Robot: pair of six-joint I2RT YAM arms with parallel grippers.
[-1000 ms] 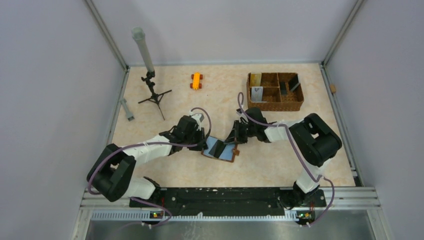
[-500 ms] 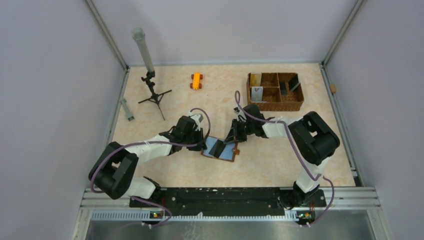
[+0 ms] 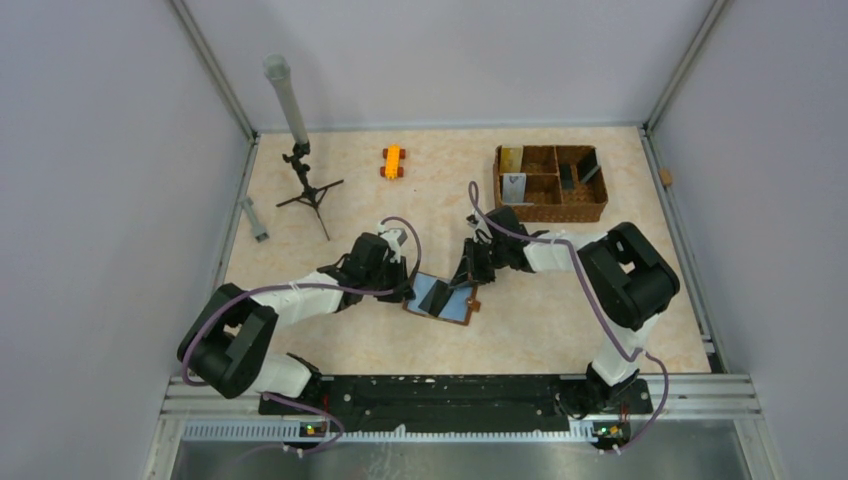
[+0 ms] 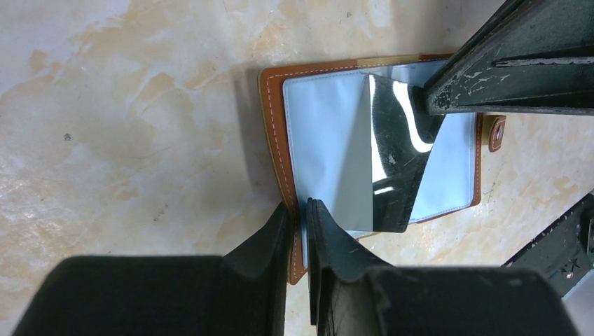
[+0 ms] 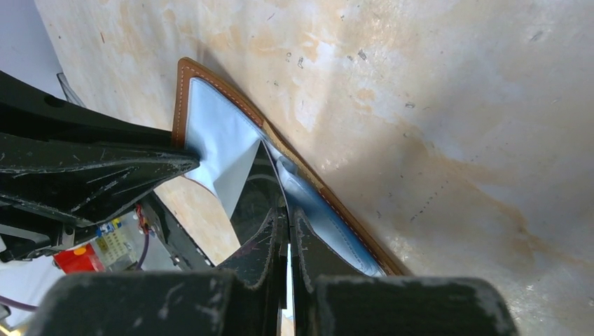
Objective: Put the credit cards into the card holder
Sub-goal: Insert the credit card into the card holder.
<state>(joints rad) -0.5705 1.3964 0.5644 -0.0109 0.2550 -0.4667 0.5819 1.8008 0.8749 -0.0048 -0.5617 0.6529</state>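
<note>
The card holder [image 3: 442, 298] lies open on the table [image 3: 560, 310], blue pockets up, between the two pairs of jaws. The left gripper [image 4: 298, 210] is clamped on the holder's brown stitched edge, one finger outside over the table, the other over the blue pocket. The right gripper [image 5: 288, 217] pinches a black card [image 4: 396, 161], its jaws almost together. The card stands tilted with its lower edge on the blue pocket, just beyond the left jaws. Whether that edge sits inside a slot I cannot tell.

Well behind the right jaws, toward the far wall, sits a brown woven basket [image 3: 550, 213]. A gold card [image 3: 511, 158], a silver card [image 3: 513, 186] and dark cards [image 3: 570, 175] stand in its compartments. Far beyond the left jaws are an orange toy car [image 3: 392, 161] and a small black tripod [image 3: 308, 190] bearing a grey tube [image 3: 285, 98].

From overhead, both wrists cover the grips. The left wrist view shows the snap tab [image 4: 496, 133] past the card, and a right finger [image 4: 504, 70] crossing the holder's corner and hiding the card's top. The right wrist view shows the left fingers [image 5: 91, 175] meeting the holder's corner, and the card nearly edge-on between its own jaws
</note>
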